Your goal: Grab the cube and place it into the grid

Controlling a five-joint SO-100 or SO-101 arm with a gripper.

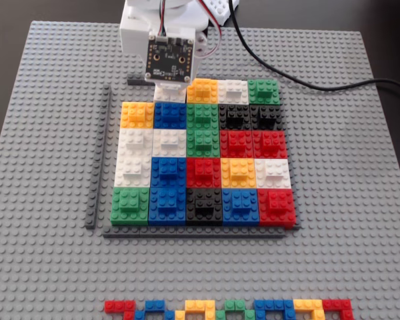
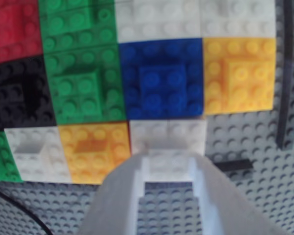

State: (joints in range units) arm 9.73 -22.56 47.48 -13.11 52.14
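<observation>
I have the white plastic gripper (image 2: pixel 169 169) closed narrow on the raised brick of the white square LEGO cube (image 2: pixel 168 138), which sits in the grid's back row, between the orange block (image 2: pixel 94 149) and the empty back corner. The patchwork grid of coloured LEGO blocks (image 1: pixel 203 163) lies on the grey studded baseplate (image 1: pixel 340 200). I judge the cube to be lined up with its blue neighbour (image 2: pixel 161 81); I'd press straight down until flush, then open gently and lift vertically.
</observation>
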